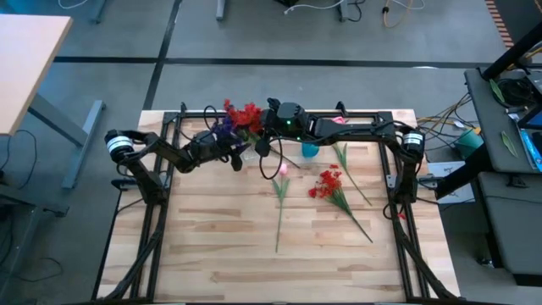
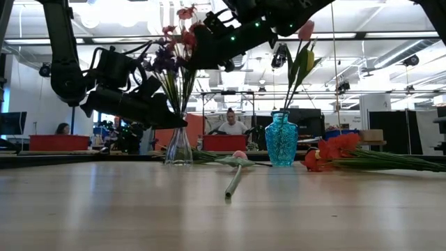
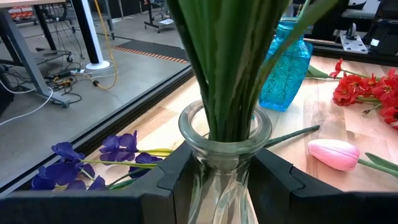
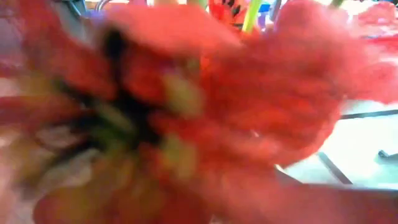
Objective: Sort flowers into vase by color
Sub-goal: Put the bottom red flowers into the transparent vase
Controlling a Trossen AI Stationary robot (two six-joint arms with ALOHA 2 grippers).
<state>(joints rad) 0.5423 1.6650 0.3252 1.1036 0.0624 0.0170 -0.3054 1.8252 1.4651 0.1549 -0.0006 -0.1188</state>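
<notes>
A clear glass vase (image 2: 179, 146) stands on the table at the far middle, holding red clusters (image 1: 246, 114), purple blooms (image 2: 164, 59) and green stems (image 3: 230, 68). My left gripper (image 3: 227, 177) is shut on the vase. My right gripper (image 1: 271, 127) is shut on a flower stem among the red clusters, which fill the right wrist view (image 4: 199, 112). A blue vase (image 2: 281, 139) to the right holds a pink tulip (image 2: 305, 30) and a yellow tulip (image 2: 307, 61). A pink tulip (image 1: 282, 169), a red cluster (image 1: 329, 182) and a purple cluster (image 3: 93, 162) lie on the table. My left gripper pinches the clear vase just below its rim (image 3: 205, 155), one finger (image 3: 180, 171) on each side of the narrow neck. The fingers come level from the table's left side. The vase stands upright with its base on the table.
The dark frame rails (image 1: 161, 195) run along the table's left, right and far sides. The pink tulip's stem (image 1: 278, 220) reaches toward the near edge. Bare wood (image 1: 212, 246) lies near the front. People sit in the room behind (image 2: 230, 125).
</notes>
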